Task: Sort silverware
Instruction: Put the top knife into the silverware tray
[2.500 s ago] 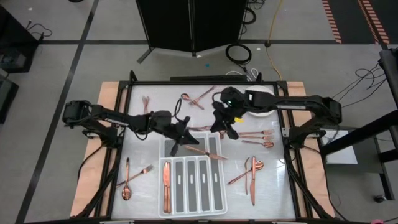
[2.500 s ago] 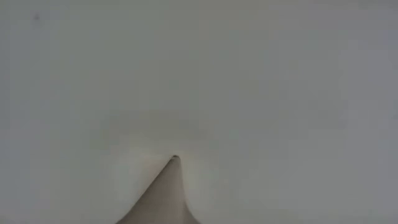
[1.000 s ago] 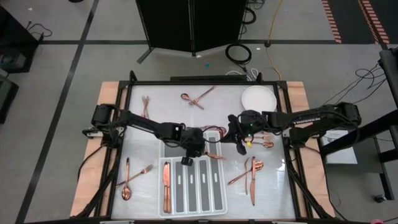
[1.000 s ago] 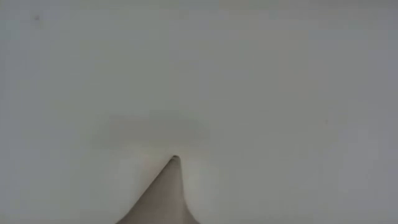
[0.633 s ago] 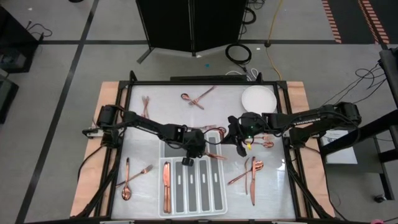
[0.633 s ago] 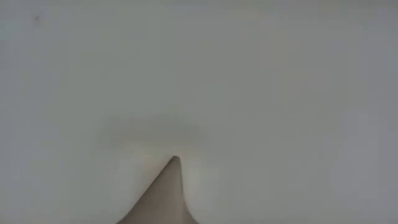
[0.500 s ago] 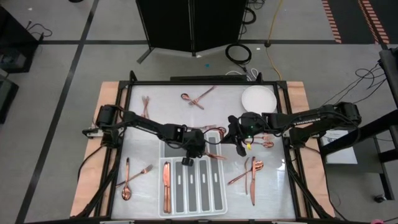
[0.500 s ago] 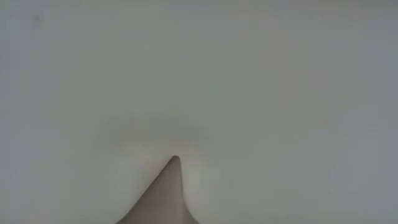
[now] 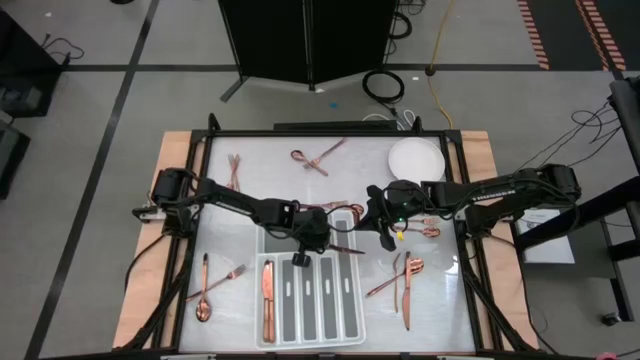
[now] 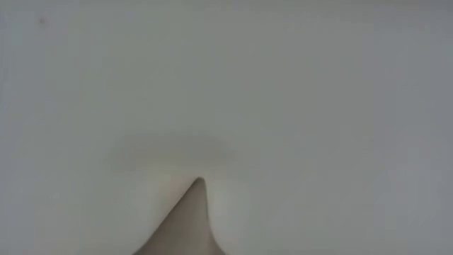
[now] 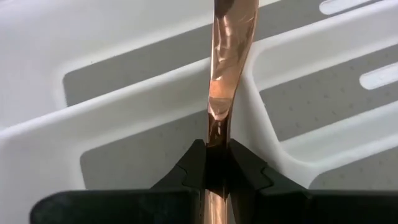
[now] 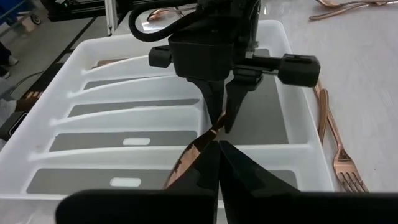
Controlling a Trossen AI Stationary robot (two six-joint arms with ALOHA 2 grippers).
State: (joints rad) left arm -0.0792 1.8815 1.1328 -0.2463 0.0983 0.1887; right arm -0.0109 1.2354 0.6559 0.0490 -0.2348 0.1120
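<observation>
Your left gripper (image 9: pixel 318 240) sits at the table's centre, over the far end of the white divided tray (image 9: pixel 352 330), and its fingers (image 11: pixel 186 174) are clamped on a copper piece of silverware (image 11: pixel 229 56) that lies across a tray divider (whether it is a fork, knife or spoon you cannot tell from here). Your right gripper (image 9: pixel 388 232) waits just toward 3 o'clock of it, jaws pressed together and empty, pointed at the same piece.

The rest of the silverware is scattered: two pieces already lie in the tray's compartment (image 9: pixel 267 295) on the 9 o'clock side, a pair (image 9: pixel 212 284) lies toward 8 o'clock of the tray, three or so (image 9: pixel 405 285) toward 4 o'clock, a few (image 9: pixel 425 222) at 3 o'clock beyond the right gripper, and more along the 12 o'clock edge (image 9: pixel 315 156).

Watch these risks:
- The grip is near one end, so the long free end could swing or slip out on lifting.
- The piece rests on a divider; dragging it sideways may shift the tray.
- The two grippers are close, so a careless swing toward 3 o'clock could knock them together.
- Releasing it crosswise would leave it straddling compartments instead of lying in one.
</observation>
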